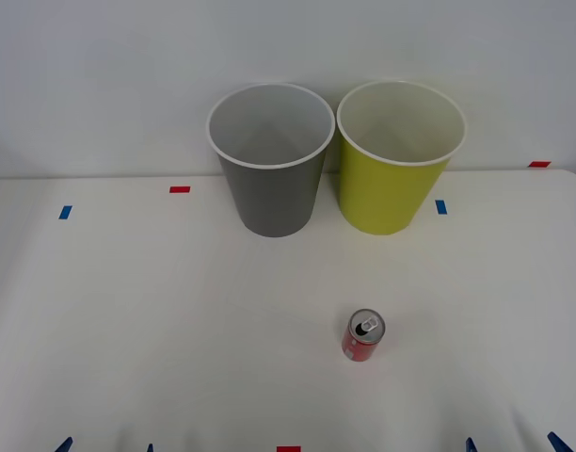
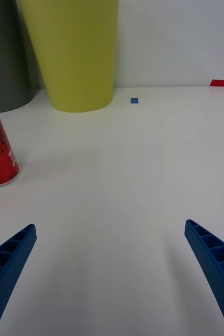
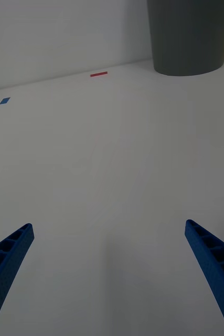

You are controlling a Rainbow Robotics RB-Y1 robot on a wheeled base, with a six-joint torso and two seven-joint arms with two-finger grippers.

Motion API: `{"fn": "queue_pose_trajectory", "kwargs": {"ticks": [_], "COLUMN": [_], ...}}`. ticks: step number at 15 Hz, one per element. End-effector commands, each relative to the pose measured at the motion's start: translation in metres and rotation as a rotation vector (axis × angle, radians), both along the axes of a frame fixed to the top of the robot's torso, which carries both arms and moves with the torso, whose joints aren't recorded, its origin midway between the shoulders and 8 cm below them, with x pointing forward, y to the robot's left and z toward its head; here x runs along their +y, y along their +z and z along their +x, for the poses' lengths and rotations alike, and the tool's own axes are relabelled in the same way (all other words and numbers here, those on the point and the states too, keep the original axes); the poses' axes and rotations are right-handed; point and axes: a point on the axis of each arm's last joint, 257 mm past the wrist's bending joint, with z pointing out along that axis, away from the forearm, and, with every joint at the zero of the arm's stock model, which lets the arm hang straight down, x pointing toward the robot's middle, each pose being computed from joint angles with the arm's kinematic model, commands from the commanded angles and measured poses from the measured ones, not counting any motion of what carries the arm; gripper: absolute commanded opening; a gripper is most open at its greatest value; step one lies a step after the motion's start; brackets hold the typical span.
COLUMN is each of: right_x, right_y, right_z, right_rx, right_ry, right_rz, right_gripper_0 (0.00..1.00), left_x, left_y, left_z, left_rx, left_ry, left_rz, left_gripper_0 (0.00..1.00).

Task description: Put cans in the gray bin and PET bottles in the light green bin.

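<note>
One red can (image 1: 363, 336) stands upright on the white table (image 1: 156, 320), in front of and well apart from the light green bin (image 1: 393, 179), which sits just beside the gray bin (image 1: 272, 174) at the table's far edge. Left gripper (image 3: 109, 278) & right gripper (image 2: 110, 278) both low at the near edge, fingers wide apart, holding nothing; can is off to the side of the right one.

You see 1 red can (image 1: 363, 335) upright, in front of gray bin (image 1: 272, 162) and green bin (image 1: 397, 158), both upright, side by side.
</note>
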Motion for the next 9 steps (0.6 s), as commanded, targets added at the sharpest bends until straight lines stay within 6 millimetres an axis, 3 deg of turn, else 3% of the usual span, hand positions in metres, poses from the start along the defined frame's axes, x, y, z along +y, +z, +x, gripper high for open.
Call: {"fn": "queue_pose_trajectory", "kwargs": {"ticks": [1,9], "right_x": [0.0000,0.0000], "right_y": [0.0000,0.0000], "right_z": [0.0000,0.0000], "right_rx": [0.000,0.000], "right_ry": [0.000,0.000], "right_rz": [0.000,0.000], "right_gripper_0": [0.99,0.99], "left_x": [0.0000,0.0000], "left_y": [0.0000,0.0000], "left_z": [0.0000,0.0000], "left_rx": [0.000,0.000], "left_ry": [0.000,0.000], "left_rz": [0.000,0.000], "left_gripper_0": [1.00,1.00]}}
